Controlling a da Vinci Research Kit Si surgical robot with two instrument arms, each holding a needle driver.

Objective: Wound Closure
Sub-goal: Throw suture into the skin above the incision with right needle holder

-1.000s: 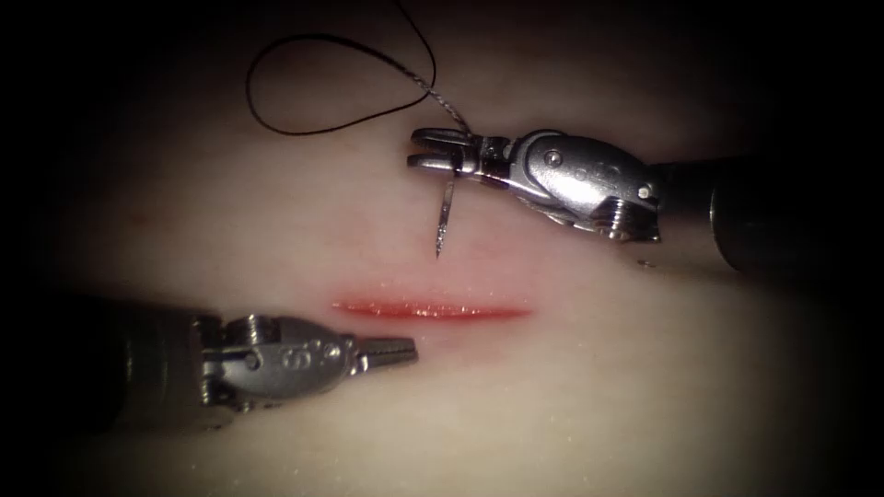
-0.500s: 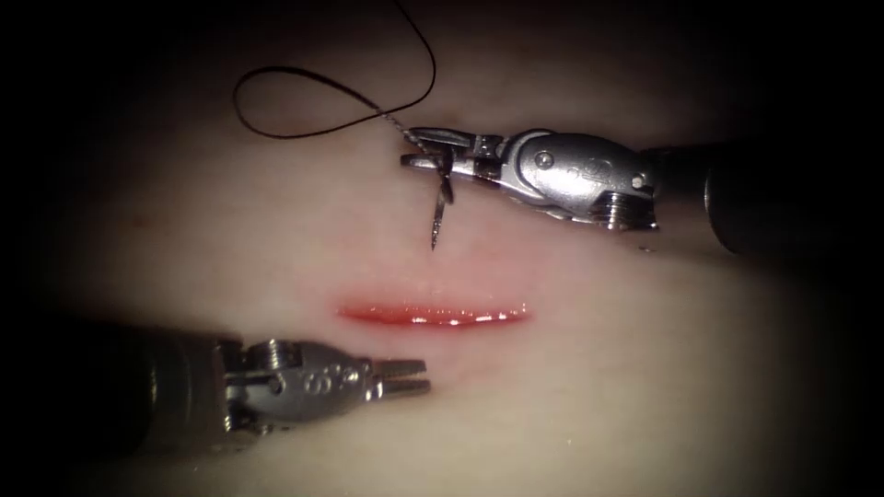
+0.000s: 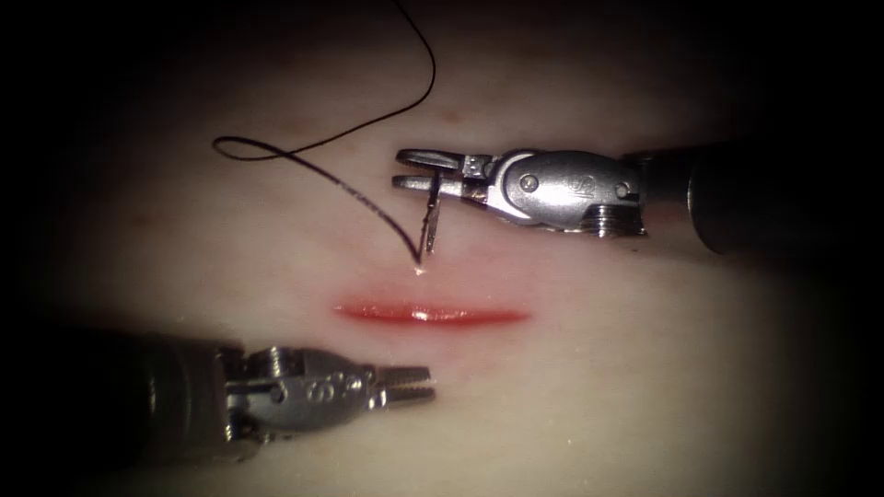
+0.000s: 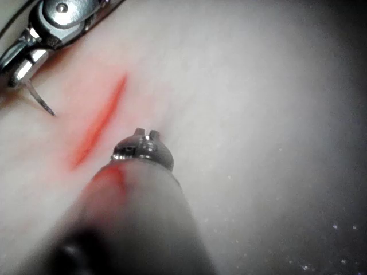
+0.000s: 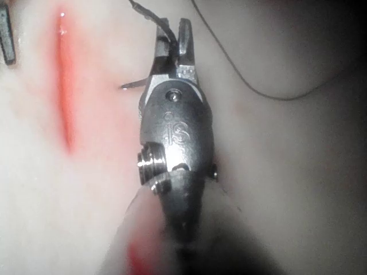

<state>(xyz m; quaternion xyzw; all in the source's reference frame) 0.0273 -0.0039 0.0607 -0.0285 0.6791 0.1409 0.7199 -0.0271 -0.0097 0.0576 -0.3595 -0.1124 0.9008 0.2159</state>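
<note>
Right end effector (image 3: 399, 168), the small steel two-jawed needle driver coming in from the right of the endoscope view, is closed on the thin curved steel needle (image 3: 430, 221). The needle is gripped back from its point; how far along the curve cannot be told. From the jaws the needle hangs down toward the pale pork-belly tissue (image 3: 599, 368), on the far side of the short red, wet-looking cut (image 3: 433, 314) and over the cut's left half. The point is seen very near the surface. In the left wrist view it appears just clear of the tissue, so the needle is judged not to be in it. The thin black thread (image 3: 304, 161) is laid in a loose loop on the tissue to the left of the right tool and runs back toward the needle.

The left end effector (image 3: 428, 385), a matching steel needle driver, is placed on the near side of the cut, by its left half. Its jaws are drawn close together and nothing is held between them.

If a bite is to be taken here, the point is best set square to the surface, a short way back from the cut's edge. The needle is best turned along its own curve and not pushed straight. The grip should be kept firm so that the needle is not twisted in the jaws. The loose loop should be kept away from the point so that the thread is not snagged or pierced.
</note>
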